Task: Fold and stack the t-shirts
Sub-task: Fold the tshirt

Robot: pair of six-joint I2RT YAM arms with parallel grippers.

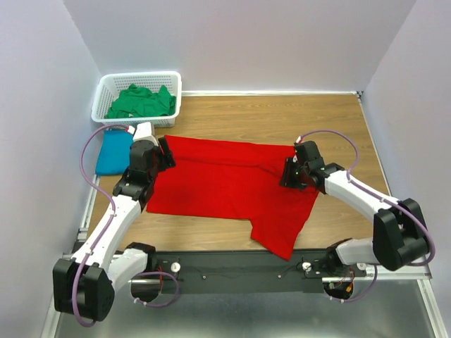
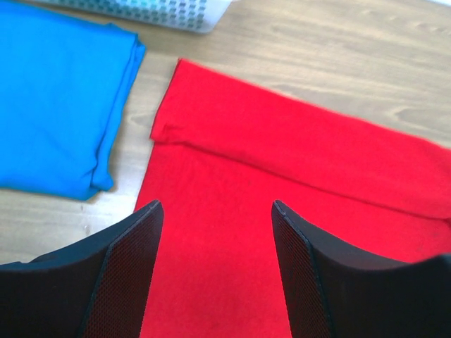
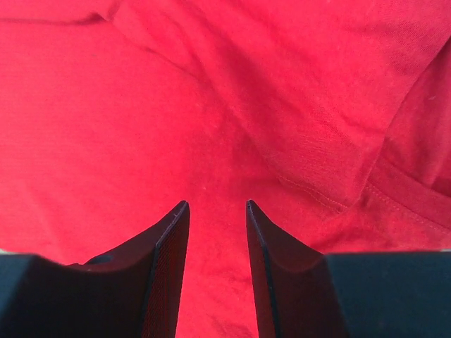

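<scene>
The red t-shirt (image 1: 225, 184) lies spread across the middle of the table, with a fold along its far edge and one part hanging toward the near edge. My left gripper (image 1: 163, 153) hovers over its left end, jaws wide apart and empty, with flat red cloth (image 2: 282, 141) below them (image 2: 216, 205). My right gripper (image 1: 287, 172) sits over the shirt's right end, jaws parted with only red cloth (image 3: 211, 105) lying under the gap (image 3: 217, 204). A folded teal blue t-shirt (image 1: 113, 151) lies left of the red one (image 2: 56, 105). The green t-shirt (image 1: 141, 102) is crumpled in the basket.
The white lattice basket (image 1: 137, 76) stands at the far left corner, its wall (image 2: 176, 10) just beyond the blue shirt. Bare wood (image 1: 282, 116) stretches behind the red shirt. Walls close in on both sides. The arms' mounting rail (image 1: 239, 267) runs along the near edge.
</scene>
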